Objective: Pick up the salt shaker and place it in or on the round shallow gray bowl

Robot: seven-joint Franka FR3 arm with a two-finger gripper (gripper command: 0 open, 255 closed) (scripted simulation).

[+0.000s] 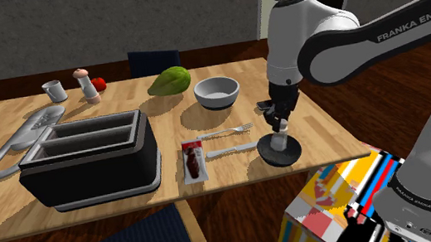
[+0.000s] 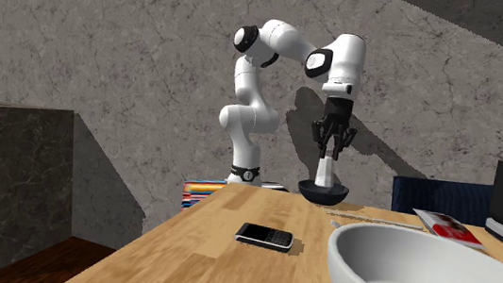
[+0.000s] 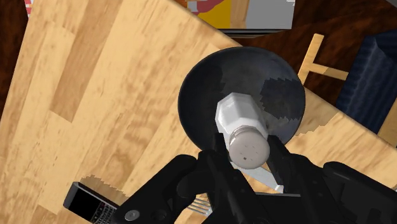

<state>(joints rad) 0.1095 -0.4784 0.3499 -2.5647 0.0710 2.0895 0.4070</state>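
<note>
Salt shaker [image 3: 242,118] is pinched by the end effector [image 3: 249,160] over the dark round bowl [image 3: 203,95] near the tabletop [image 3: 95,95] edge; cap holes are shown by the wrist view, a toaster [image 1: 89,159] and mug [image 1: 54,91] by the shoulder view.

Wooden table [image 1: 173,114] carries toaster [image 1: 88,155], white bowl [image 1: 217,91], dark bowl [image 1: 269,157], fork [image 1: 223,132], phone [image 2: 264,236].

White salt shaker [image 3: 243,119], black bowl [image 3: 202,102]
</note>
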